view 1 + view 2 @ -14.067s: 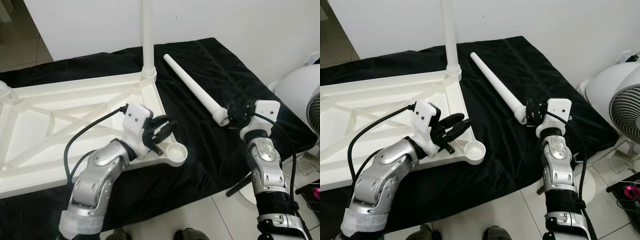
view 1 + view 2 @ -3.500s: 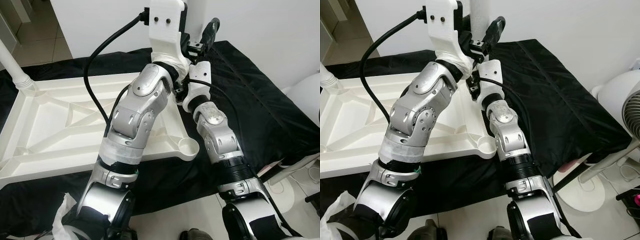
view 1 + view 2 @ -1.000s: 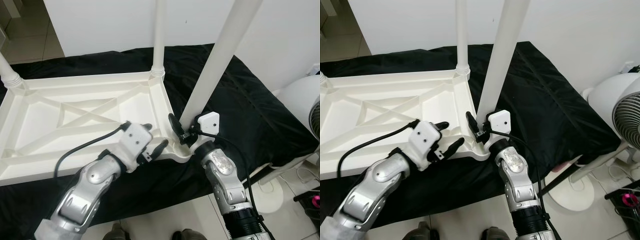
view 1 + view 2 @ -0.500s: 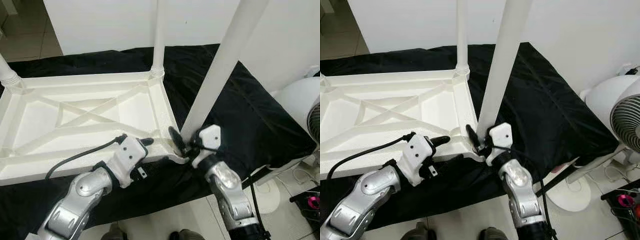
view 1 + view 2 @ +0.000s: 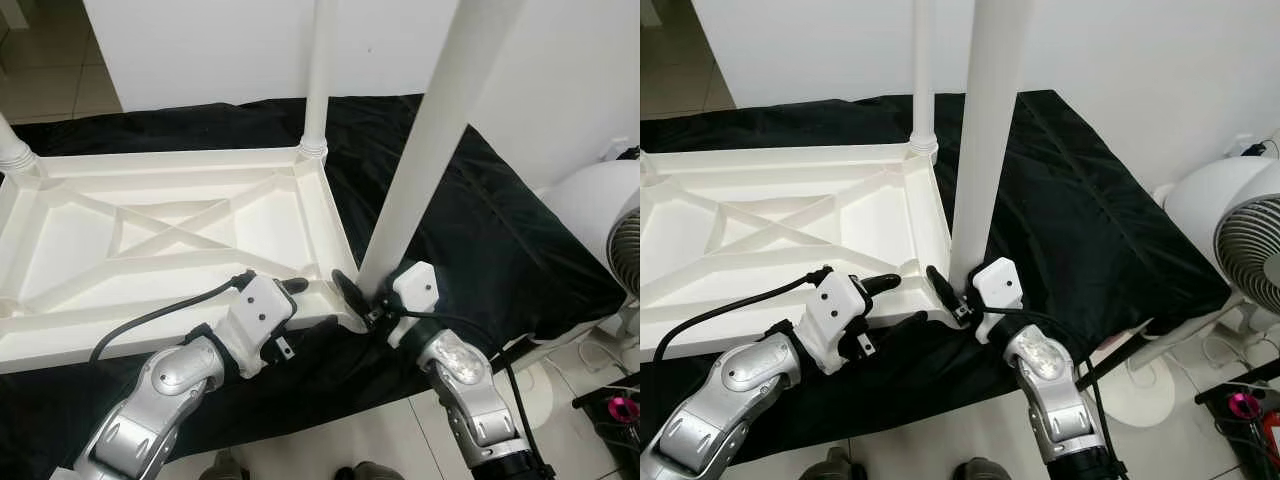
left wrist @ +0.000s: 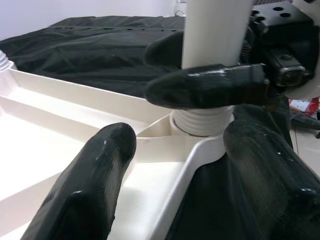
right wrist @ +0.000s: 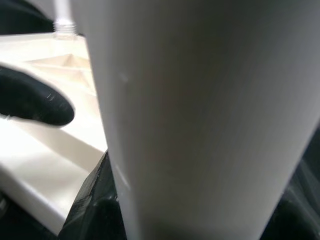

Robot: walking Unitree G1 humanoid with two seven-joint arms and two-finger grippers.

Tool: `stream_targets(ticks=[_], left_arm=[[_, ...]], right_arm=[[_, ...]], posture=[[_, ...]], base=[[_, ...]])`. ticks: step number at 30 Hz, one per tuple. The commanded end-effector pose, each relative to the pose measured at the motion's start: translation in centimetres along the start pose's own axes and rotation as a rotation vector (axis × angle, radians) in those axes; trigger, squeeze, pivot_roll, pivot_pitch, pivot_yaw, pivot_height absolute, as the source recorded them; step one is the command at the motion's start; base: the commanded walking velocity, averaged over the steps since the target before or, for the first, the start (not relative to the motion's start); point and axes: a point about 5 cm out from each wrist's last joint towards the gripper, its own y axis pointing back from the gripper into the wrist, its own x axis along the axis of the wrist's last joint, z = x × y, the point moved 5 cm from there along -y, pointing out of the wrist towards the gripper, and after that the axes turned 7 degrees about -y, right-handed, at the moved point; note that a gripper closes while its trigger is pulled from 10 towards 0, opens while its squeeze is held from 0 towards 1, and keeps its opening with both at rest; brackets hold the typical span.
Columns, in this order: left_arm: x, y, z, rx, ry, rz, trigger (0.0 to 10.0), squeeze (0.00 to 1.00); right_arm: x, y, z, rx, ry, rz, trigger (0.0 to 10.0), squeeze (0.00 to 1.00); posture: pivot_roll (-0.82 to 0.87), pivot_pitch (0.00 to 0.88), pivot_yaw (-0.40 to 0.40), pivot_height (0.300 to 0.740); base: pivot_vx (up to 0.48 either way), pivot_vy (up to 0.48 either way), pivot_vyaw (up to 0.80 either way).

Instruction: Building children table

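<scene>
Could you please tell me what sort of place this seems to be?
Probably a room in a home: tiled floor, plain white wall, a standing fan, and a black-draped surface holding an upturned white table.

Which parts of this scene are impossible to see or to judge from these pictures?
- Top of the near table leg: cut off by the upper edge in both eye views.
- How deep its threaded end sits in the tabletop socket: the socket's rim hides the bottom of it in the left wrist view.
- Right wrist view: the leg is too close and blurred.
- Fan: cut off by the right edge.
</scene>
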Motion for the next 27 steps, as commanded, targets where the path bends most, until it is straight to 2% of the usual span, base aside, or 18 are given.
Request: stream_targets(ticks=[1, 7, 13, 15, 18, 23, 27], left_arm=[[0.6, 0.0, 0.4, -0.04, -0.015, 0.025, 10.0, 0.0], [0.7, 0.0, 0.4, -0.04, -0.019, 0.027, 10.0, 0.0], [0.8, 0.0, 0.3, -0.041, -0.025, 0.029, 10.0, 0.0], [0.9, 0.0, 0.2, -0.041, -0.028, 0.031, 10.0, 0.0], [1.0, 0.0, 0.2, -0.04, -0.03, 0.032, 10.0, 0.0], [1.0, 0.0, 0.2, -0.038, -0.031, 0.033, 10.0, 0.0], [1.1, -0.1, 0.2, -0.036, -0.031, 0.037, 10.0, 0.0]], right_arm=[[-1.9, 0.9, -0.2, 0.024, -0.006, -0.081, 10.0, 0.0], [-2.5, 1.2, -0.5, 0.063, 0.001, -0.107, 10.0, 0.0], [-2.7, 1.3, -1.0, 0.093, -0.042, -0.122, 10.0, 0.0], [-3.1, 1.4, -1.1, 0.096, -0.114, -0.139, 10.0, 0.0], [-3.3, 1.4, -0.9, 0.086, -0.162, -0.148, 10.0, 0.0], [-3.3, 1.3, -0.6, 0.076, -0.185, -0.155, 10.0, 0.0], [-3.1, 0.7, 0.4, 0.048, -0.241, -0.153, 10.0, 0.0]], posture=[[0.0, 0.028, -0.047, 0.74], [0.0, 0.024, -0.045, 0.74], [0.01, 0.023, -0.043, 0.74], [0.01, 0.025, -0.046, 0.74], [0.01, 0.026, -0.048, 0.74], [0.01, 0.026, -0.048, 0.74], [0.01, 0.029, -0.053, 0.74]], base=[[0.0, 0.0, 0.0], [0.0, 0.0, 0.0], [0.0, 0.0, 0.0], [0.0, 0.0, 0.0], [0.0, 0.0, 0.0], [0.0, 0.0, 0.0], [0.0, 0.0, 0.0]])
